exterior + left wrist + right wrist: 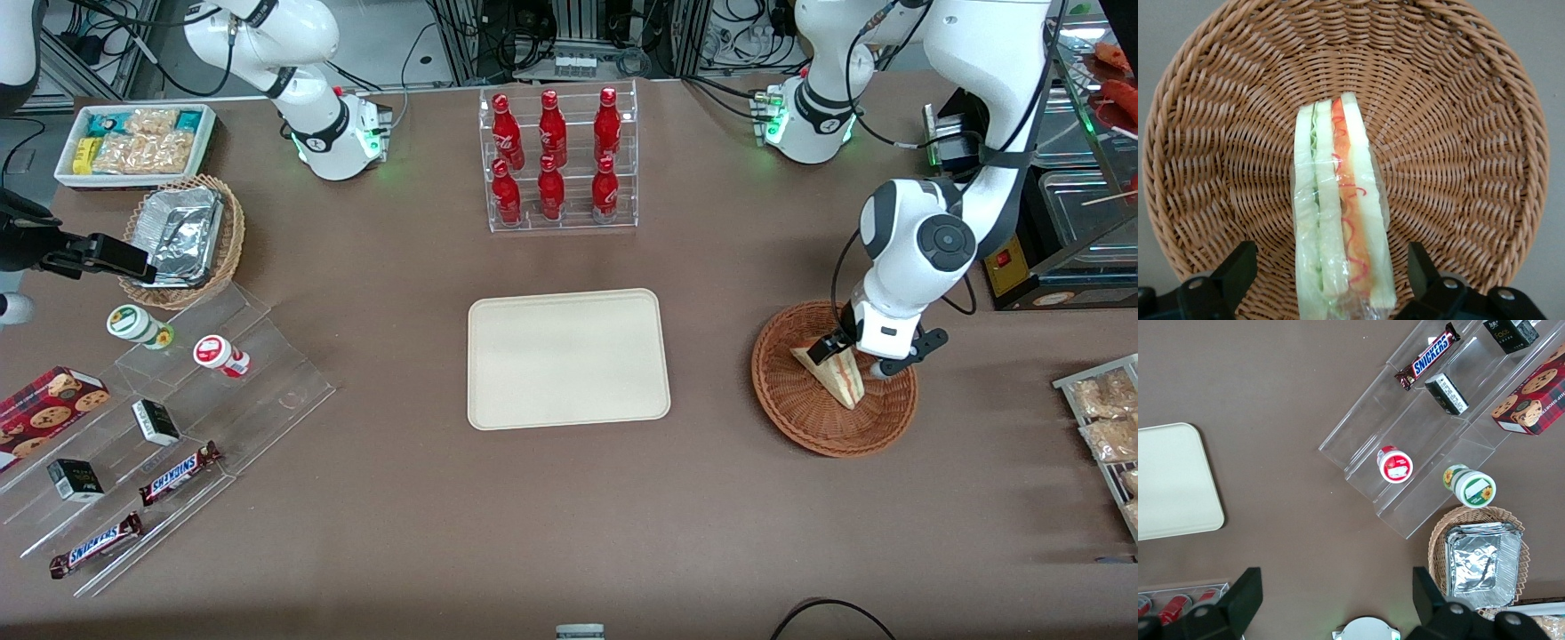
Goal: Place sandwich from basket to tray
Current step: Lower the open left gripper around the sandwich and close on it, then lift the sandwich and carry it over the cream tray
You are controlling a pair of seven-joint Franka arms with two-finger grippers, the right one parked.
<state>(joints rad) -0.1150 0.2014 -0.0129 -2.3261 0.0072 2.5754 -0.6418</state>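
The sandwich (834,373), a clear-wrapped white wedge with red and green filling, lies in the reddish-brown wicker basket (800,425) toward the working arm's end of the table. My left gripper (855,357) is down in the basket, over the sandwich's thick end. In the left wrist view the gripper (1330,272) is open, its black fingers (1238,267) standing one on each side of the sandwich (1338,200) with a gap to each, above the basket's weave (1458,133). The cream tray (569,360) lies flat at the table's middle, with nothing on it.
A clear rack of red bottles (560,160) stands farther from the camera than the tray. A glass display case (1067,222) and a rack of snack packets (1102,427) flank the basket. Acrylic steps with snacks (160,427), a tan basket with a foil container (182,240) and a white snack bin (133,142) lie toward the parked arm's end.
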